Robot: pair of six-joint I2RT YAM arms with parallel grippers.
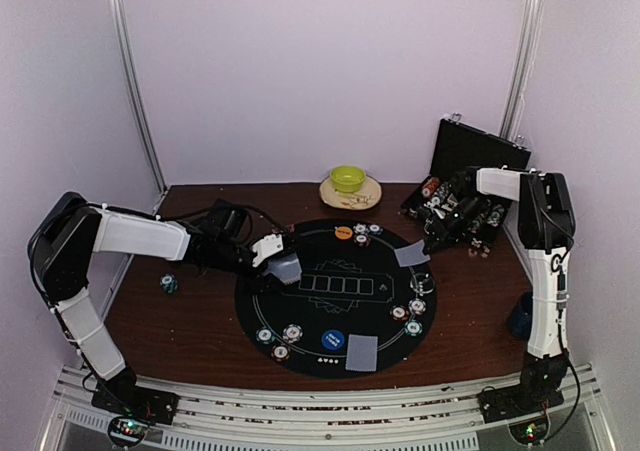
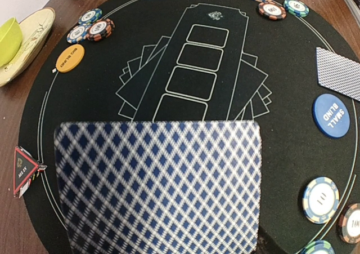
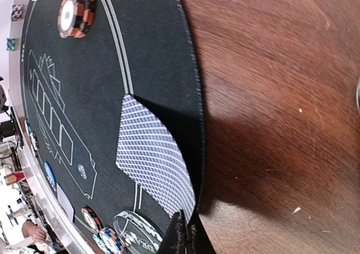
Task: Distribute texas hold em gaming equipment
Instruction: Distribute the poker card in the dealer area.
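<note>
A round black poker mat [image 1: 330, 301] lies in the middle of the table. My left gripper [image 1: 279, 260] hangs over the mat's left edge, shut on grey-blue-backed playing cards [image 2: 160, 186] that hide its fingers in the left wrist view. At the mat's right edge my right gripper [image 3: 185, 234] pinches the corner of one playing card [image 3: 149, 152], which slopes down onto the mat. Another card [image 1: 361, 352] lies at the front. Striped poker chips [image 1: 292, 333] sit around the rim, along with an orange disc [image 2: 70, 58], a blue disc [image 2: 331, 115], a clear disc [image 3: 135, 231] and a red triangle marker [image 2: 23, 169].
A green bowl on a plate [image 1: 348, 179] stands behind the mat. An open black case [image 1: 470, 156] with chips sits at the back right, behind my right arm. There is a dark blue mug [image 1: 520, 316] at the right edge. One loose chip [image 1: 170, 284] lies left of the mat.
</note>
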